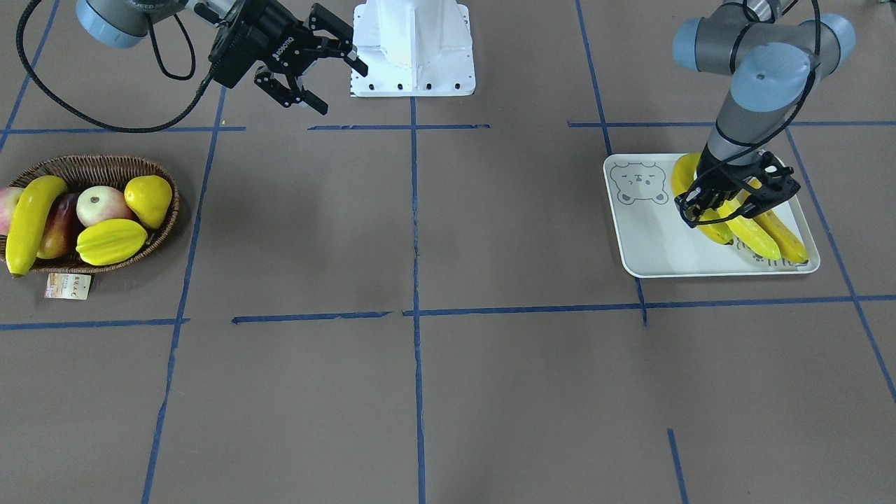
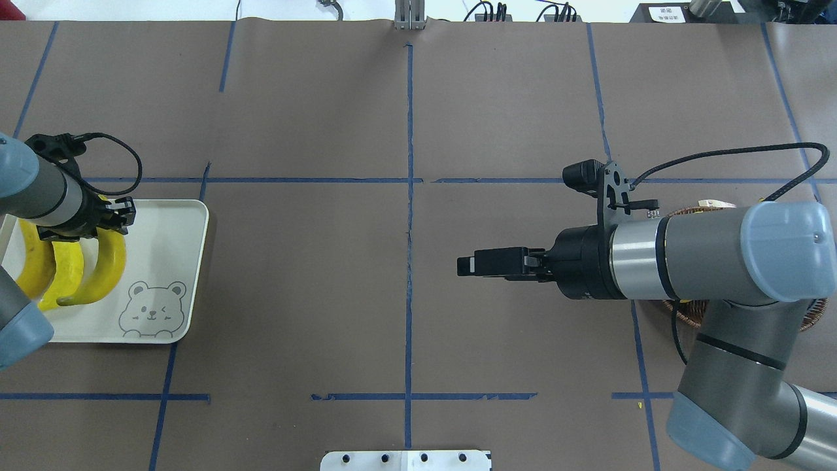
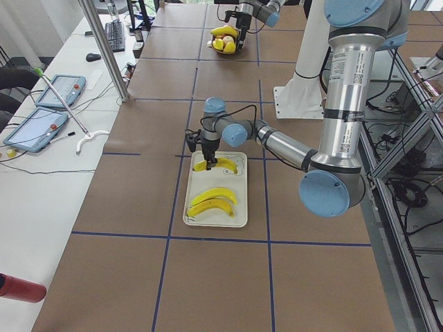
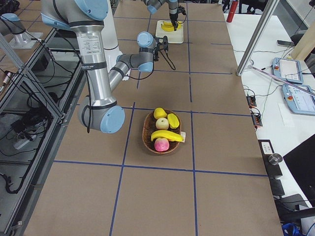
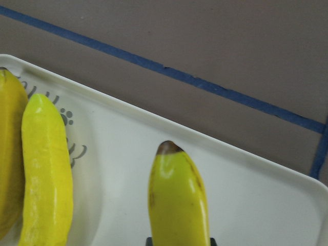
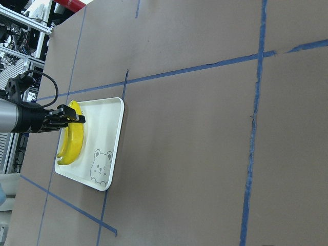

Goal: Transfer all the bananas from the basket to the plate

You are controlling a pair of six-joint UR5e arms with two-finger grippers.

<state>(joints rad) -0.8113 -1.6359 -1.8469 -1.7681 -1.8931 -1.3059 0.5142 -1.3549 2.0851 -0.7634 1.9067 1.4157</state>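
Two yellow curved bananas (image 2: 65, 275) are lying side by side on the pale rectangular bear-printed plate (image 2: 163, 222). The left gripper (image 1: 726, 208) is clamping a third banana above the plate, nearest the bear face (image 2: 116, 261). A fourth banana (image 1: 31, 220) is resting in the brown wicker basket (image 1: 98, 168), well apart from the right gripper (image 1: 341, 89), whose fingers are spreading wide.

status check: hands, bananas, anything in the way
Right hand open, empty, away from basket. Left hand holding third banana low over plate. One banana left in basket, on top of the other fruit.
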